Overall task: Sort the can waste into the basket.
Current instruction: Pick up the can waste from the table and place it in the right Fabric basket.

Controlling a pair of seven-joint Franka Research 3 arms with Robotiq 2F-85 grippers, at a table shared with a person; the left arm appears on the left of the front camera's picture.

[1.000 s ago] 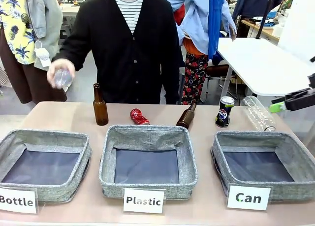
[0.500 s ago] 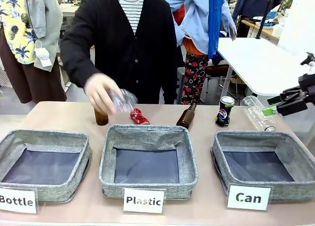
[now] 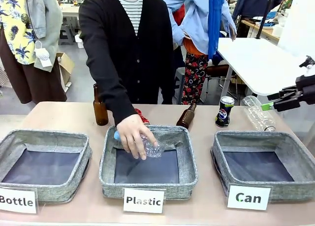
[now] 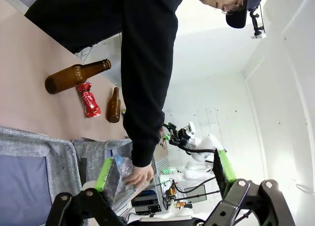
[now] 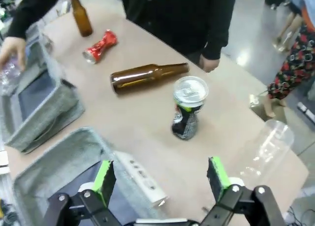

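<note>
Down from the left, the person's hand [image 3: 132, 137] has carried a crumpled clear bottle [image 3: 150, 146] into the middle bin [image 3: 189, 159], the one labelled "Plastic". The right gripper [image 3: 275, 102] has edged a little to the left. It hangs above the table's right end with its jaws wide and nothing between them. The left gripper [image 4: 165, 171] is likewise spread wide and empty. Near the right gripper, a blue can [image 3: 225, 111] stands upright just behind the basket [image 3: 290, 190] labelled "Can", whose dark floor is bare. A crushed red can [image 5: 100, 46] lies farther off, behind the middle bin. By this showing, no can is sorted yet; both remain to be moved.
</note>
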